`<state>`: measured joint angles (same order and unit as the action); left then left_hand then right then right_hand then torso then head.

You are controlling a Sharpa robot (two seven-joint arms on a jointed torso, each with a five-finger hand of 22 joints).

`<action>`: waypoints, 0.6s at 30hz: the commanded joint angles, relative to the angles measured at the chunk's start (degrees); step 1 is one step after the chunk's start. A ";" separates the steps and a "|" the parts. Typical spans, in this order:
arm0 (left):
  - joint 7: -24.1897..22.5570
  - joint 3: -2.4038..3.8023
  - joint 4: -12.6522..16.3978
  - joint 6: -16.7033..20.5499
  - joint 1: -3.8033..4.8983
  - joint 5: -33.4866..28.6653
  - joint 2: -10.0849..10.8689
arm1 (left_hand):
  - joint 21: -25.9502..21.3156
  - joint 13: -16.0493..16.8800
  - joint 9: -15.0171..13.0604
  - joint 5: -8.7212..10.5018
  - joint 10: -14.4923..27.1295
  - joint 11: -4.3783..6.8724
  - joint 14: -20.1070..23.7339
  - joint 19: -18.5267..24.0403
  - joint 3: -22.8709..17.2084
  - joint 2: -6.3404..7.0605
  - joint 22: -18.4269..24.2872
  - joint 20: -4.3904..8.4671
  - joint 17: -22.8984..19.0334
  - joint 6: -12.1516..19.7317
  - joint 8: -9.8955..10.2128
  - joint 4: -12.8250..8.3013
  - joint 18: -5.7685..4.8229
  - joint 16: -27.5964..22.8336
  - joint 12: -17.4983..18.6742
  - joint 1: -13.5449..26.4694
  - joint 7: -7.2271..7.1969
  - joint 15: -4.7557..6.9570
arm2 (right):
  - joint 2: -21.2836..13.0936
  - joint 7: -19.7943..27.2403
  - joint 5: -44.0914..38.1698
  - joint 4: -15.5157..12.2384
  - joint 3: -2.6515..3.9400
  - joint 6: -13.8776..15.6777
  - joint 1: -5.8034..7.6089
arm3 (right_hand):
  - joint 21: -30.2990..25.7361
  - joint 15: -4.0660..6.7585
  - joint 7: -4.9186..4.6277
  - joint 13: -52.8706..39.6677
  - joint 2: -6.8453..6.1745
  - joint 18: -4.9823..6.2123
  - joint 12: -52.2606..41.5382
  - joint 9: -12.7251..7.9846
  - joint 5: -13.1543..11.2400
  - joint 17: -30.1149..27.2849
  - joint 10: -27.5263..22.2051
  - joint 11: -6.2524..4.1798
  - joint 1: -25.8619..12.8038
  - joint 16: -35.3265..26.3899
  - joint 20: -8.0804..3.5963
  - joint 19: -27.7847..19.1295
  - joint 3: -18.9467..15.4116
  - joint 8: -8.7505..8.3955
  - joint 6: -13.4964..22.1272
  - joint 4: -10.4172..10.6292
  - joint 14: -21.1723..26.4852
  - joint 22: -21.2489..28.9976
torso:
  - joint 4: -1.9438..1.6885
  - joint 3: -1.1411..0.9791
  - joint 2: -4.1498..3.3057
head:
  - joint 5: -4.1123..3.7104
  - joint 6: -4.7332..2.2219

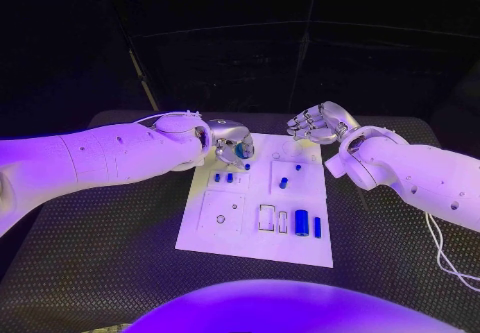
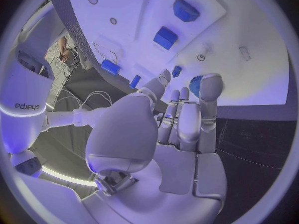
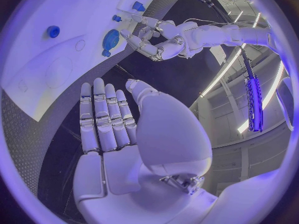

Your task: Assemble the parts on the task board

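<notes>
Left hand (image 1: pixel 232 143) sits over the far left corner of the task board (image 1: pixel 200 239). The left wrist view shows its fingertips (image 2: pixel 211 84) by a round blue part (image 2: pixel 196 86); the thumb is apart from it, so it is not yet pinched.

Right hand (image 1: pixel 318 123) hovers beyond the board's far right edge, fingers straight and side by side, palm bare, holding nothing.

On the board: two short blue pegs (image 1: pixel 223 177) standing in the far left block, one blue peg (image 1: pixel 283 183) and a smaller blue piece in the far right block, and a blue cylinder (image 1: pixel 301 223) with a thin blue bar (image 1: pixel 318 227) lying at the near right. A small round hole (image 1: pixel 220 219) sits open in the near left block, beside a rectangular slot (image 1: pixel 267 217).

Step in hand, as judged: closing in to grasp the round part. Doing it well calls for bringing thumb and fingers to either side of the part, closing them steadily, and steering clear of the two standing pegs just beneath the hand. The right hand should stay off the board.
</notes>
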<state>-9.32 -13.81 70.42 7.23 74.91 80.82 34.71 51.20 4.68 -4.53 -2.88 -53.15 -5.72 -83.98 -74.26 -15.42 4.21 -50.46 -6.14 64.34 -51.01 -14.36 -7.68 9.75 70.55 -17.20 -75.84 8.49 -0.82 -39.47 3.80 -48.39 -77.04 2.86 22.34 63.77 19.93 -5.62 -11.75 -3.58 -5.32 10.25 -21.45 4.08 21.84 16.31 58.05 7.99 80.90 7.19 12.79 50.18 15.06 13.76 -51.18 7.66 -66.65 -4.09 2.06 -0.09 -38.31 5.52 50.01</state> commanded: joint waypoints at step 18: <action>0.42 0.07 -3.90 -3.37 -0.68 2.51 -3.95 | 2.27 -0.51 0.33 -0.18 -2.82 0.60 -1.45 -1.44 -0.55 -1.50 -2.02 0.31 -0.61 -2.63 1.03 0.26 -1.46 0.11 -0.97 -0.72 -0.31 0.83 | 0.32 0.59 0.01 -0.10 0.04 0.41 0.10 | -0.35 -0.11 -0.37 0.08 -0.07 0.27 0.38 -0.06 -0.06 -0.09 0.25 0.25 0.16 -0.41 -0.08 0.38 0.28 -0.05 -0.11 -0.06 -0.43 0.06 | -0.02 -0.05 0.05 | -0.02 -0.01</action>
<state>-8.87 -13.78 66.74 5.11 74.22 82.87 30.89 53.32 4.23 -4.25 -2.88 -55.77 -5.18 -83.96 -75.29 -15.68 3.28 -52.44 -5.93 63.78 -53.39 -13.54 -7.42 8.85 70.54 -17.93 -76.56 8.19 -0.40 -39.23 3.86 -48.39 -77.02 2.86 22.40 63.77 19.93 -5.62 -11.75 -3.59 -5.32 10.24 -21.45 4.07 21.84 16.27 58.05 7.99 80.90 6.98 12.79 50.18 15.06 13.76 -51.18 7.65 -66.65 -4.09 2.02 -0.13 -38.27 5.41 50.01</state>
